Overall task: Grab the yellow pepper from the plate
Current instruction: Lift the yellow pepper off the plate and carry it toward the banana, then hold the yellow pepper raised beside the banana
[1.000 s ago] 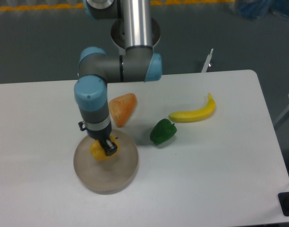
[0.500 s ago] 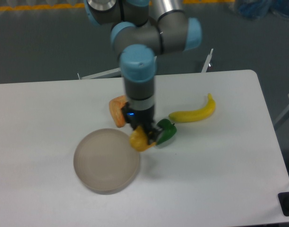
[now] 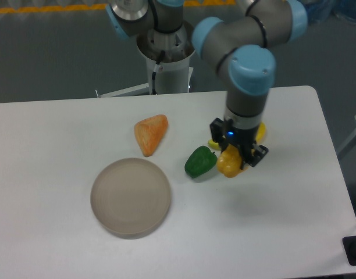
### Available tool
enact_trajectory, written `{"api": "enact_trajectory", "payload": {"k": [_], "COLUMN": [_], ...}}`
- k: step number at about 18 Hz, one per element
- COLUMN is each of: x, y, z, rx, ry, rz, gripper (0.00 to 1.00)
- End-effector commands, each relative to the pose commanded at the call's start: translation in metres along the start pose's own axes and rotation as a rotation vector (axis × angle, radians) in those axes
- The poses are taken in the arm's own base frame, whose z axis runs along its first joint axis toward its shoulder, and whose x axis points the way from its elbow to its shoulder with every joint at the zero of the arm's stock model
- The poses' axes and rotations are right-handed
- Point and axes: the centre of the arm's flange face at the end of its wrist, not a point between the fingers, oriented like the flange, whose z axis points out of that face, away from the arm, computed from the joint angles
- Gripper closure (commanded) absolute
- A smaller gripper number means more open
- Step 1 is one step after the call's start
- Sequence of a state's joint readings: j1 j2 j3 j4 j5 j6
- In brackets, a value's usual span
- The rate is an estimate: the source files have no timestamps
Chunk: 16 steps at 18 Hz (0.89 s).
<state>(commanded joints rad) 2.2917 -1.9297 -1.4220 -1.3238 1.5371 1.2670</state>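
My gripper [image 3: 236, 160] is shut on the yellow pepper [image 3: 228, 164], a small yellow-orange lump held high above the table, right of the green pepper [image 3: 199, 162]. The round grey-beige plate [image 3: 130, 197] lies far to the left at the front of the table, with nothing on it. The arm's wrist hides most of the pepper's top.
An orange wedge-shaped piece [image 3: 150, 132] lies behind the plate. The yellow banana [image 3: 260, 132] lies behind my gripper, mostly hidden by the wrist. The table's right edge runs close by on the right.
The gripper has carried the yellow pepper up off the plate and to the right, past the green pepper. The plate is left bare.
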Motion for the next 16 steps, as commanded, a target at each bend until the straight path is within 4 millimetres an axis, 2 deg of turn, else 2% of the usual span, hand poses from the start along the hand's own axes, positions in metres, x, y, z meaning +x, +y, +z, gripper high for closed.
{"api": "enact_trajectory", "payload": {"k": [7,13,16], "x": [-0.017,-0.017,-0.016], "y": [-0.001,-0.001,0.000], "z": [0.013,0.012,0.014], "rx": [0.027,0.000,-0.038], "ry": [0.011,-0.002,-0.006], "rz": [-0.005,0.132,0.147], "gripper": [0.94,0.92,0.92]}}
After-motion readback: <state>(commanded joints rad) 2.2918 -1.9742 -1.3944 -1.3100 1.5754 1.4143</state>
